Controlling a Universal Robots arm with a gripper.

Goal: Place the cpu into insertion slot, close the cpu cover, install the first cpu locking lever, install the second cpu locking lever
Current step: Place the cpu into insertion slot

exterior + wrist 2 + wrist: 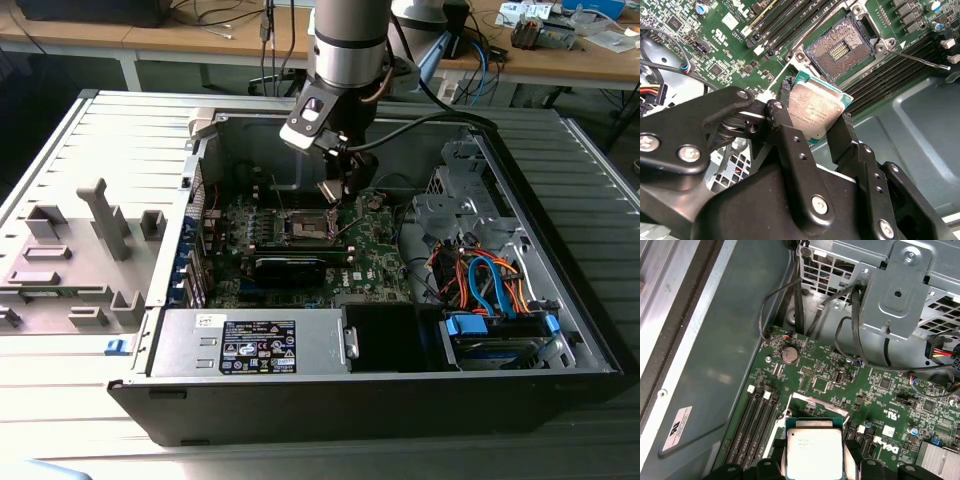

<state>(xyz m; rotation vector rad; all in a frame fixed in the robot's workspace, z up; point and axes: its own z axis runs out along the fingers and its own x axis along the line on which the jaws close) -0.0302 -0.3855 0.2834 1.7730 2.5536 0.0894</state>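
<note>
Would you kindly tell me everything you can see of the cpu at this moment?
The cpu is a small flat square chip: a dull silver-grey metal lid with faint print, on a thin green base that shows as a rim. The tool is shut on it, its black fingers pressing two opposite edges. It hangs above the green board, lid toward the wrist cameras, apart from the insertion slot, whose pin field lies bare; it is not seated yet.
</note>
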